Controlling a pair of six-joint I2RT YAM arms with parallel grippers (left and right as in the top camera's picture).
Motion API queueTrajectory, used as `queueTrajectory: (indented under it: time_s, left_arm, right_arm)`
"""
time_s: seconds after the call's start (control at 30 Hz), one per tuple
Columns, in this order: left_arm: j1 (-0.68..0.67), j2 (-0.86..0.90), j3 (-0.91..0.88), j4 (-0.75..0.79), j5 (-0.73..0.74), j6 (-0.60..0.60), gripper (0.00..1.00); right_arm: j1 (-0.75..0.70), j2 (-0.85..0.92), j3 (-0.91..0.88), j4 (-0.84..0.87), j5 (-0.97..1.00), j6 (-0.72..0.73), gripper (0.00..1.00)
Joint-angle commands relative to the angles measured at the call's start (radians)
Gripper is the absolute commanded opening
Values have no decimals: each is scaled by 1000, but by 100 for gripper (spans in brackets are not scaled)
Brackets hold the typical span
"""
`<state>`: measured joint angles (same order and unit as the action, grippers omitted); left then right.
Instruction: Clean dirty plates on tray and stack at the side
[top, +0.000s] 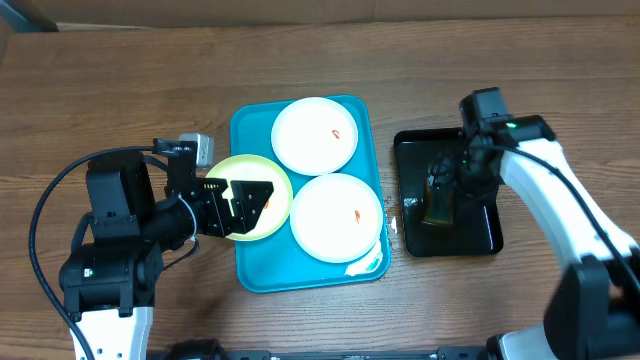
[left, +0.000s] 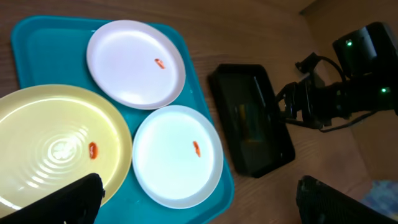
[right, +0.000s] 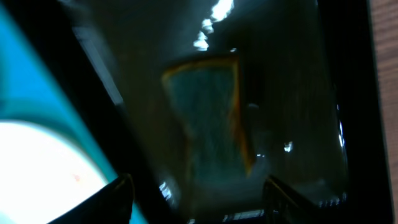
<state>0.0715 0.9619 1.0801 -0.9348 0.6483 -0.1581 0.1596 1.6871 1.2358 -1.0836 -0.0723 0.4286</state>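
The turquoise tray (top: 250, 125) holds three plates. A white plate (top: 315, 134) with a red smear lies at its far end. A second smeared white plate (top: 337, 216) lies at its near right. A pale yellow-green plate (top: 240, 165) lies at its left edge. My left gripper (top: 245, 197) hovers open and empty over the yellow-green plate. The left wrist view shows the yellow-green plate (left: 56, 146), both white plates (left: 135, 62) (left: 177, 155) and the open left gripper (left: 205, 202). My right gripper (top: 442, 182) is open over the black tray, just above a green-and-yellow sponge (right: 208, 118).
The glossy black tray (top: 480, 235) stands right of the turquoise tray and holds the sponge (top: 437, 207). It also shows in the left wrist view (left: 249, 124) under the right arm (left: 336, 93). The right wrist view is blurred and shows the open right gripper (right: 199, 199).
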Motion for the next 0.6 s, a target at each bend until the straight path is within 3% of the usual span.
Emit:
queueTrajectory:
  time_s: [0.0, 0.17, 0.4, 0.43, 0.5, 0.57]
  left_arm:
    - [-6, 0, 22, -11, -83, 4, 100]
    - [-6, 0, 22, -10, -83, 4, 100]
    - [-6, 0, 22, -10, -83, 4, 100]
    - [-6, 0, 22, -10, -83, 4, 100]
    - [-6, 0, 22, -10, -83, 4, 100]
    - [-6, 0, 22, -10, -83, 4, 100]
  right_arm:
    - [4, 76, -6, 24, 41, 29, 57]
    - [4, 159, -6, 103, 41, 29, 43]
    - [4, 188, -65, 223, 42, 70, 35]
    - [4, 188, -68, 235, 41, 70, 31]
    - [4, 188, -70, 250, 45, 65, 9]
    - [4, 187, -63, 237, 31, 65, 4]
